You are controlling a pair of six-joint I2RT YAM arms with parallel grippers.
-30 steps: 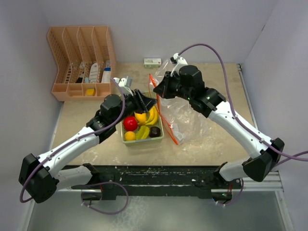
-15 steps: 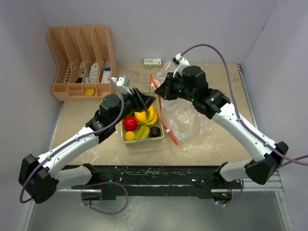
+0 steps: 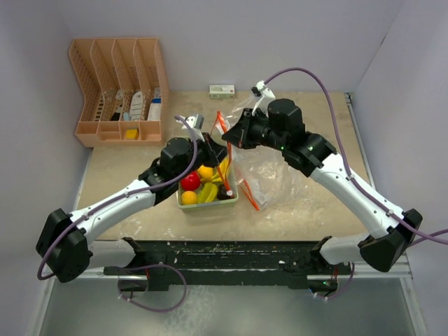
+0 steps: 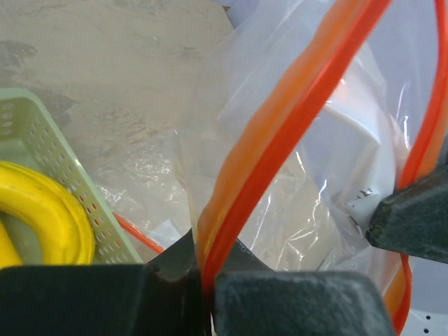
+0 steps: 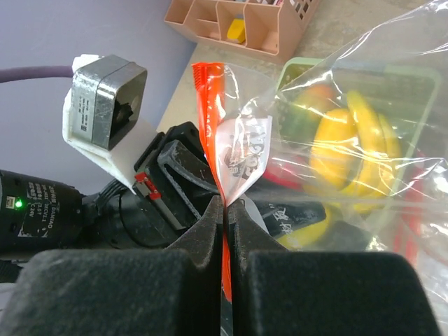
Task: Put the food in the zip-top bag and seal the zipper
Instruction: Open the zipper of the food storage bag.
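Left gripper [image 4: 208, 280] and right gripper [image 5: 225, 210] both clamped on zipper [image 4: 287, 119], bag [image 3: 269, 171] lifted beside tray [image 3: 210, 204]. Food [image 3: 203, 183] in tray. Film's limp, slick; hold the stiffer strip.

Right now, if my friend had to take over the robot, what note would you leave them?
Left gripper: jaws shut on the orange-red zipper strip of the crinkly clear plastic zip-top bag.
Right gripper: jaws shut on the same strip at another spot.
Glossy toy fruit: in the pale green plastic tray beside the bag; none visible inside the bag.
Done: both arms grip the bag's mouth.
Left: put the fruit in, then seal the zipper.
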